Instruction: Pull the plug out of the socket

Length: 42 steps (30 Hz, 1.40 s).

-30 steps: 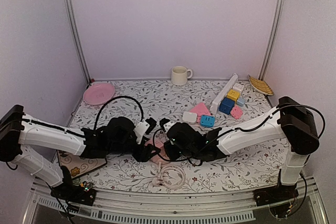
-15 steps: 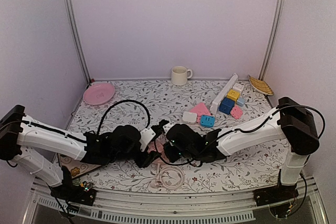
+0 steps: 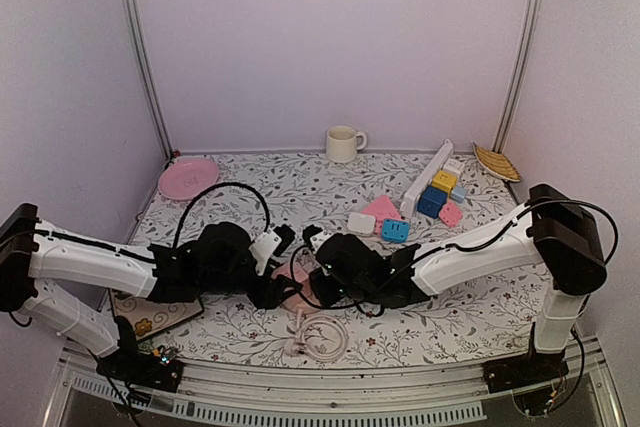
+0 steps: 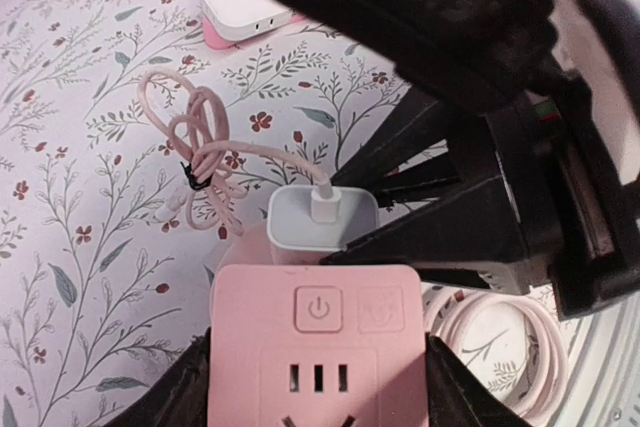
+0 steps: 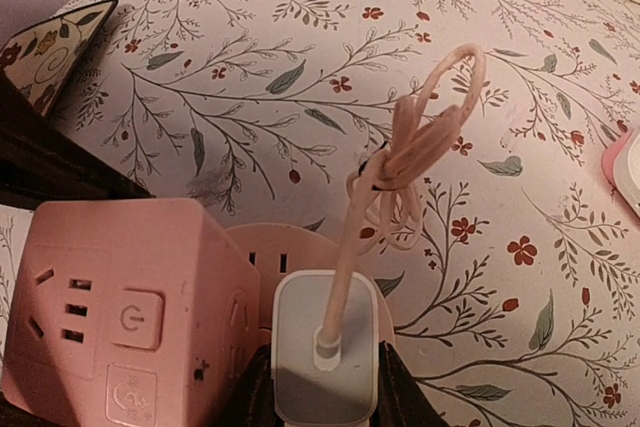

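Note:
A pink cube socket [image 4: 318, 347] sits between my left gripper's [image 4: 318, 392] fingers, which are shut on its sides. A white plug [image 4: 322, 219] with a pink cable [image 4: 200, 157] is beside the socket. In the right wrist view my right gripper [image 5: 325, 402] is shut on the plug [image 5: 325, 357], next to the socket [image 5: 120, 317]; the tied cable [image 5: 400, 167] runs away over the table. In the top view both grippers, left [image 3: 272, 287] and right [image 3: 318, 282], meet at the socket [image 3: 296, 275] near the table's front middle.
A white coiled cable [image 3: 322, 332] lies just in front of the grippers. A patterned tray [image 3: 150, 312] is under the left arm. A pink plate [image 3: 188, 178], a mug [image 3: 343, 143], adapters [image 3: 380, 212], coloured cubes [image 3: 440, 192] and a power strip [image 3: 427, 177] stand further back.
Both grippers, with socket and plug, are nearly where they were a second ago. The plug is still beside the socket.

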Each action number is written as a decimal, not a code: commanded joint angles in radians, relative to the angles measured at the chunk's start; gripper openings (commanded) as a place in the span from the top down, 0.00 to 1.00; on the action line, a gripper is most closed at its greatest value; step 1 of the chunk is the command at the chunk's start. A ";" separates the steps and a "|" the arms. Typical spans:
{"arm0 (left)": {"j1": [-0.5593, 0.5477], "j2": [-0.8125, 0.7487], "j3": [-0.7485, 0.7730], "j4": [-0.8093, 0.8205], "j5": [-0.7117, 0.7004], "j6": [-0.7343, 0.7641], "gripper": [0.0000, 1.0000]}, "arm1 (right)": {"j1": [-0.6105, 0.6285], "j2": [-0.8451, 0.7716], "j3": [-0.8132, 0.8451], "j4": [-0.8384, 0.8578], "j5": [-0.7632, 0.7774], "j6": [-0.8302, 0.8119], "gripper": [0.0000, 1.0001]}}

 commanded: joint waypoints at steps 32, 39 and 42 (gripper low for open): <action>0.013 0.030 0.107 0.176 0.161 -0.080 0.67 | -0.049 0.037 -0.025 -0.152 0.007 0.030 0.98; 0.063 -0.040 0.050 0.139 -0.067 -0.170 0.65 | -0.052 -0.010 -0.027 -0.148 0.009 0.037 0.98; 0.144 -0.043 0.048 0.072 -0.093 -0.246 0.63 | -0.056 -0.034 -0.030 -0.149 0.023 0.043 0.98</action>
